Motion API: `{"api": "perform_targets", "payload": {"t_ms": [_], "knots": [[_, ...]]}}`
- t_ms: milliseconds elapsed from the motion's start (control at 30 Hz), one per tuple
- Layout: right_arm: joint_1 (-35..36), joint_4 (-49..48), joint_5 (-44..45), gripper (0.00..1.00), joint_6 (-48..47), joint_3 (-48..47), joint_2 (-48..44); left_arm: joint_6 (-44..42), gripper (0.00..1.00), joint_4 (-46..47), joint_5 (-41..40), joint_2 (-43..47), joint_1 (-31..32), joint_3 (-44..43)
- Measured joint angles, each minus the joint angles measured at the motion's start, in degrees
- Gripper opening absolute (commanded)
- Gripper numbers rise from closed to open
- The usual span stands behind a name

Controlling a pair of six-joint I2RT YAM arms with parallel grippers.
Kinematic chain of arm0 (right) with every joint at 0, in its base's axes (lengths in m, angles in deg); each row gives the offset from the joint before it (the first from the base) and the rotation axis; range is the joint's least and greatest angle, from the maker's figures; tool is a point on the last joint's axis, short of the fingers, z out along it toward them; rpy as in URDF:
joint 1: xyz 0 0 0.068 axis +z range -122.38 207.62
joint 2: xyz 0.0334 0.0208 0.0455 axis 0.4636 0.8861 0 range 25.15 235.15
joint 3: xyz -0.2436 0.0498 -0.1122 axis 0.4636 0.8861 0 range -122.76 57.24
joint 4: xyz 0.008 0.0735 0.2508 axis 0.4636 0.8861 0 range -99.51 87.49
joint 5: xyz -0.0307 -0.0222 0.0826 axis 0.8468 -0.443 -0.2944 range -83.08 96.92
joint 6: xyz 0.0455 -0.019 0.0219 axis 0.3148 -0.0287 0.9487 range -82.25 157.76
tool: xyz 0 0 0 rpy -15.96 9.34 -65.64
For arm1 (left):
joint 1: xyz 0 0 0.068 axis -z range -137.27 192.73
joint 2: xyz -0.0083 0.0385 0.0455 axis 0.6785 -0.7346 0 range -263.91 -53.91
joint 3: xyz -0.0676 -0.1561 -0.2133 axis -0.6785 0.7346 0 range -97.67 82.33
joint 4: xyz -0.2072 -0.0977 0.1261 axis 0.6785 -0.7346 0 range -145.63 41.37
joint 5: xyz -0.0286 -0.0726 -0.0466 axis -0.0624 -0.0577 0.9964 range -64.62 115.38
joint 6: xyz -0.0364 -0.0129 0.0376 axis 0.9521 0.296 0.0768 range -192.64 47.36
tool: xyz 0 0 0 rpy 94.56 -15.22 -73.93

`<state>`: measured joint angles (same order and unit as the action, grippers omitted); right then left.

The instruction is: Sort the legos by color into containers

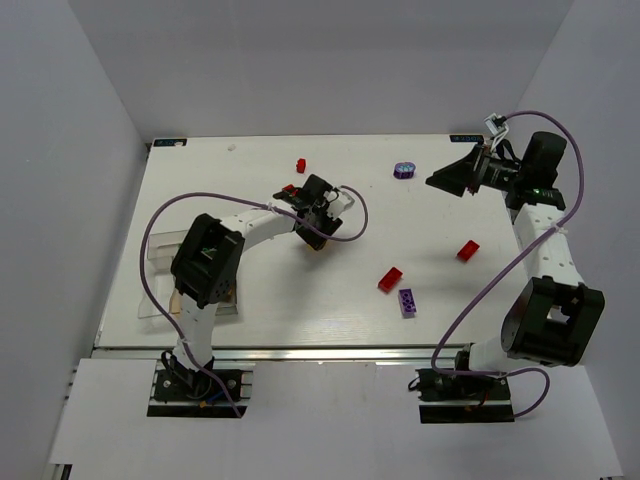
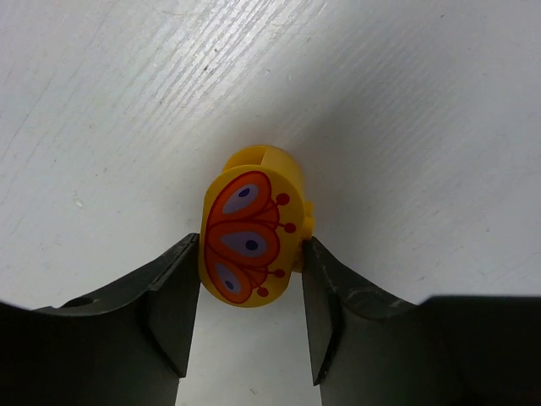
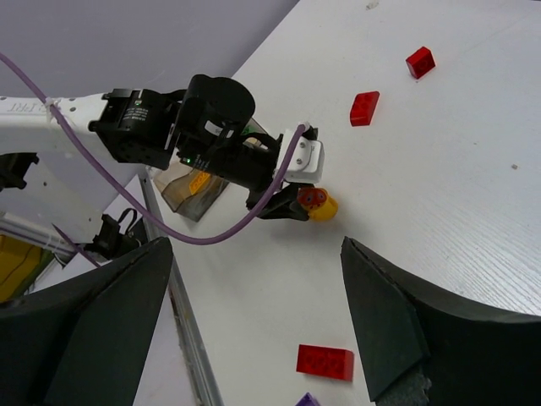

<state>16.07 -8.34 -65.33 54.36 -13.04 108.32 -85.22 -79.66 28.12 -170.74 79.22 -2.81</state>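
Note:
My left gripper (image 2: 250,254) is shut on a yellow rounded lego with an orange butterfly print (image 2: 249,233), both fingers touching its sides, low over the table. From above, that gripper (image 1: 318,238) is near the centre. The right wrist view shows the same piece (image 3: 321,204) at the left fingertips. My right gripper (image 1: 445,180) is open and empty, held above the far right; its jaws stand wide apart (image 3: 257,245). Red legos (image 1: 390,279) (image 1: 468,250) (image 1: 300,165) (image 1: 289,189), a purple brick (image 1: 407,301) and a purple rounded piece (image 1: 403,169) lie loose. The containers (image 1: 160,262) sit at the left edge, partly under the left arm.
A tan-tinted bin (image 3: 190,188) holds a yellow brick (image 3: 197,179). The left arm's purple cable (image 1: 352,215) loops beside its wrist. White walls close in the table at the back and sides. The table's near edge is a metal rail (image 1: 330,352).

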Motion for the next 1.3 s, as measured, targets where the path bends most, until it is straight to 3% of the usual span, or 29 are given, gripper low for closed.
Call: {"api": "perform_targets", "payload": {"t_ms": [67,167,267,300,467,600,933,1200,1267,1300], "knots": [[-0.13,-0.35,-0.07,0.82,0.39,0.13,0.0,1.27,0.0,0.04,0.37,0.22,-0.28,0.07],[-0.33,-0.94,-0.26,0.63,0.42,0.7,-0.2,6.01,0.0,0.98,-1.44,2.34,-0.48,2.12],[-0.35,0.52,0.2,0.07,-1.9,0.7,-0.22,13.03,0.0,2.62,-6.47,9.66,-0.83,8.41],[-0.37,1.99,0.74,0.0,-2.71,0.57,-0.24,15.65,0.0,2.8,-8.44,13.22,-1.05,10.8],[-0.28,11.19,5.33,0.0,-9.27,-0.98,0.13,27.76,0.0,-0.48,-18.95,29.07,-2.71,15.04],[0.33,17.14,9.53,0.0,-14.1,-3.52,1.57,36.09,0.0,-5.97,-27.02,35.39,-4.04,15.58],[0.76,22.53,13.18,0.0,-18.4,-3.58,2.54,48.59,0.0,-19.37,-38.34,35.74,-7.04,25.16],[0.79,22.77,13.66,0.0,-18.73,-3.56,2.67,52.09,0.0,-21.42,-40.06,36.85,-9.46,28.06],[0.81,22.77,13.66,0.0,-18.75,-3.58,2.84,52.48,0.14,-22.08,-40.04,36.81,-9.81,28.63],[0.81,22.77,13.66,0.0,-18.75,-3.58,3.04,52.59,0.28,-22.38,-40.04,36.81,-9.99,28.72]]}}
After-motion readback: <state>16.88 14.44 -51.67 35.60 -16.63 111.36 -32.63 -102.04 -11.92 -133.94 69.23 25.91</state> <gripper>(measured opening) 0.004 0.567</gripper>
